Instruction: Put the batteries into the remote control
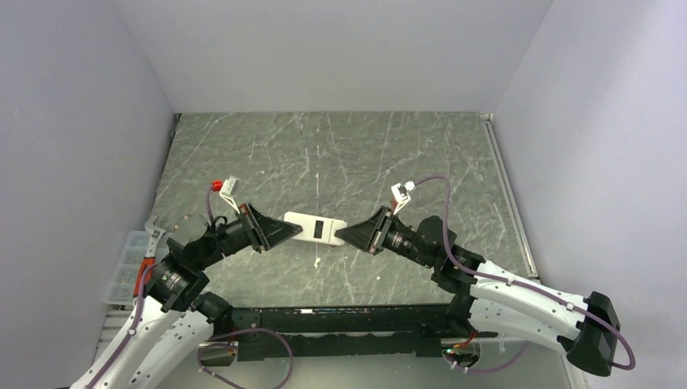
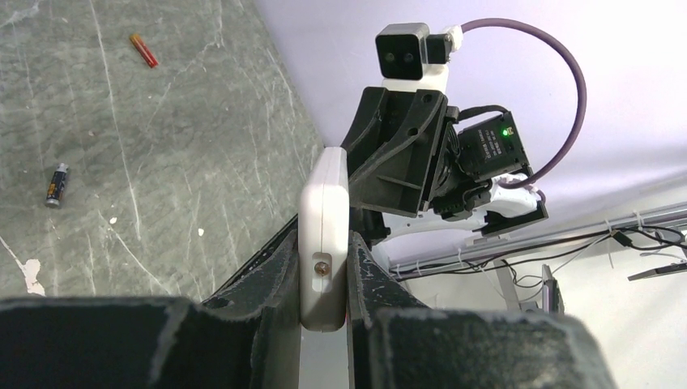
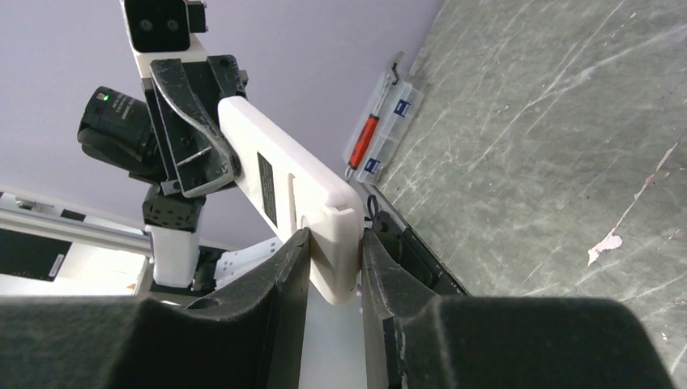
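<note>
Remote control (image 1: 314, 228) sits in the air above the grey marbled table (image 1: 340, 154), held at both ends between the two arms. Its white back faces up, with the dark rectangular mark showing. The left gripper (image 1: 293, 229) pinches the remote's left end, one finger pressed on each flat side, and a small screw shows on the edge between them in the left wrist view. The right gripper (image 1: 340, 235) clamps the opposite end the same way, its fingers (image 3: 296, 259) tight against the white plastic. One dark battery (image 2: 57, 185) lies loose on the table, well apart from the remote. A clear plastic box (image 3: 389, 134) lies at the table's left edge, with a red-handled screwdriver (image 3: 364, 139) on it.
</note>
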`<state>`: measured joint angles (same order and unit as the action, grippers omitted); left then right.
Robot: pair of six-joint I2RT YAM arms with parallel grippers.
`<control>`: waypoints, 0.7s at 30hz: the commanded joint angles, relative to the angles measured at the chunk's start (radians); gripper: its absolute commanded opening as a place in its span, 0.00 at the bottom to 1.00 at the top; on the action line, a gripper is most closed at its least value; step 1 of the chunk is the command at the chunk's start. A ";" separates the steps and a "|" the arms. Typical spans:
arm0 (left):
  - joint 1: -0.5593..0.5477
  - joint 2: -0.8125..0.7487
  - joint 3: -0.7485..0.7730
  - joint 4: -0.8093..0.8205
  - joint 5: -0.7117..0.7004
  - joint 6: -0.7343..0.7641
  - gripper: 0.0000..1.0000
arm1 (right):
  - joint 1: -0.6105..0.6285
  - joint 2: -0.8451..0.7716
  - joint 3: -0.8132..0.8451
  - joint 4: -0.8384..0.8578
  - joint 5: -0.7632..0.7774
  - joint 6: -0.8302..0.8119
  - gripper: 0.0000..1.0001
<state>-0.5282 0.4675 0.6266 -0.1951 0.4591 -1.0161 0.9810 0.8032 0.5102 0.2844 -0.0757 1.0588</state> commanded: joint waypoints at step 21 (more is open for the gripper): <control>0.003 0.003 0.033 -0.063 -0.081 0.076 0.00 | -0.002 -0.098 -0.040 -0.014 0.068 -0.020 0.00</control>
<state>-0.5297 0.4694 0.6353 -0.2752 0.3946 -0.9623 0.9806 0.7216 0.4763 0.2619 -0.0330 1.0550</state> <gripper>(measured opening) 0.220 0.036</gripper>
